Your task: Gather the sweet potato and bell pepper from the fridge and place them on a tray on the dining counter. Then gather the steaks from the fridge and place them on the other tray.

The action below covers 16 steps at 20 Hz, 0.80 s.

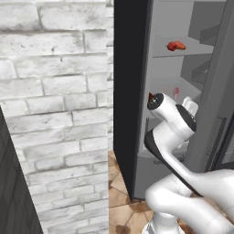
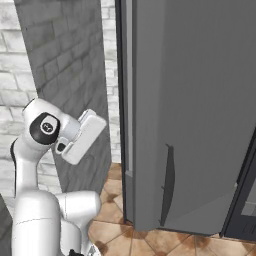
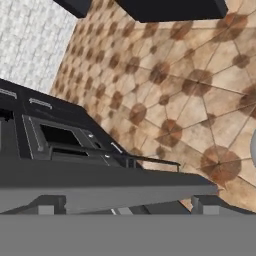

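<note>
The fridge (image 1: 164, 151) stands open, and its grey door (image 2: 200, 110) with the dark handle (image 2: 167, 185) swings out to the right. On an upper shelf lies the red bell pepper (image 1: 173, 45), with an orange bit touching its right side, perhaps the sweet potato. A pale pink piece (image 1: 176, 93), perhaps a steak, rests on the shelf below. My hand (image 1: 189, 106) hangs in front of the middle shelves, well below the pepper. In the hand view my gripper (image 3: 125, 209) is open with nothing between its tips. The trays and the dining counter are out of view.
A white brick wall (image 1: 55, 114) closes off the left side, close to the fridge. Brown tiled floor (image 3: 200, 75) lies below. Dark cabinets with an oven (image 3: 55, 137) show past the door edge in the hand view.
</note>
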Available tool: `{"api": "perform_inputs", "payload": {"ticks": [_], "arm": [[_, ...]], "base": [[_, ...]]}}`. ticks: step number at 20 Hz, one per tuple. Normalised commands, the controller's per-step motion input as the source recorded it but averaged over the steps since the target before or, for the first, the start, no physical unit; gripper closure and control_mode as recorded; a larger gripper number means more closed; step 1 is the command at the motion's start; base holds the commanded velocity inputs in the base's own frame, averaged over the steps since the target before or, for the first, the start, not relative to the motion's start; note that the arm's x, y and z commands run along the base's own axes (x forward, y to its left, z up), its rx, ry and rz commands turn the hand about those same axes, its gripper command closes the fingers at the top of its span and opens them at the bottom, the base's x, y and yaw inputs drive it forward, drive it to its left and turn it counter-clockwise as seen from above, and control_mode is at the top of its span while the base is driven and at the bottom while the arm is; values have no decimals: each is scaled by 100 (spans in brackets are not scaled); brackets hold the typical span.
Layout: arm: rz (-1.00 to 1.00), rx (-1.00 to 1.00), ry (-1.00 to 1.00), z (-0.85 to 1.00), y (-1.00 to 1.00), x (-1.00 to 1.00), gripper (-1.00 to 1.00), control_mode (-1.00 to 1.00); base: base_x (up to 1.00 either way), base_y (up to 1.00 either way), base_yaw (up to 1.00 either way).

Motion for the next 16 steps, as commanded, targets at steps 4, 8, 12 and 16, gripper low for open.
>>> {"api": "perform_inputs", "payload": {"ticks": [4, 8, 12, 16], "arm": [[28, -4, 27, -2, -10, 28, -100, -100], [28, 0, 27, 0, -33, 33, -100, -100], [25, 0, 18, 0, -58, 16, -100, -100], [12, 0, 12, 0, -15, 2, -100, -100]], "base": [[0, 0, 0], [0, 0, 0], [0, 0, 0], [0, 0, 0]]}}
